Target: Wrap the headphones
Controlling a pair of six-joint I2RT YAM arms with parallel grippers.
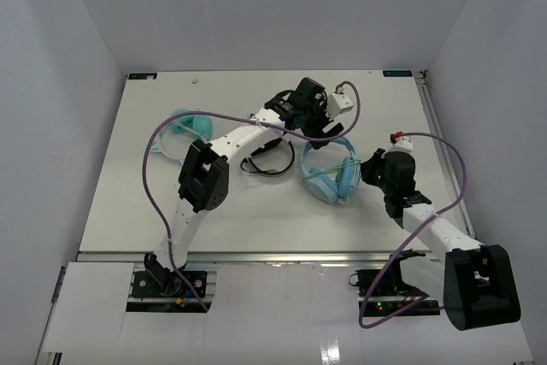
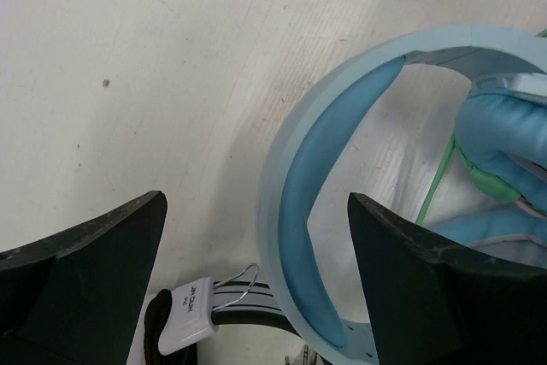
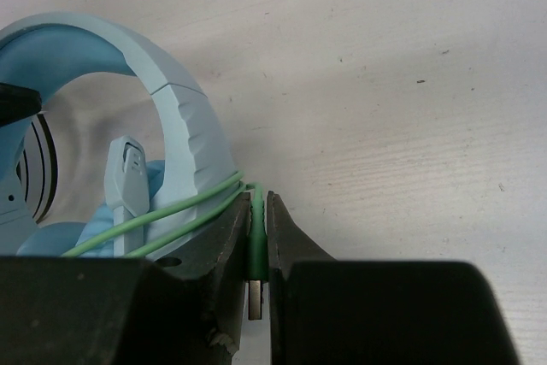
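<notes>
Pinching the pale green cable (image 3: 255, 237) at its plug end, the right gripper (image 3: 261, 200) is clamped tight beside the headphones (image 1: 332, 173), which lie in the middle of the table (image 1: 256, 220). The left gripper (image 2: 256, 211) gapes wide and empty over the headband (image 2: 299, 168). Best it pins that band while the cable goes round, taut.

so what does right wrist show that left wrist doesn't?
Right wrist only: the right gripper shut on the green cable at its plug end. Left wrist only: the open left gripper over the headband and the black-and-white headphones with a white tag. Both: the light blue headband, a padded ear cup, the cable, the white table.
</notes>
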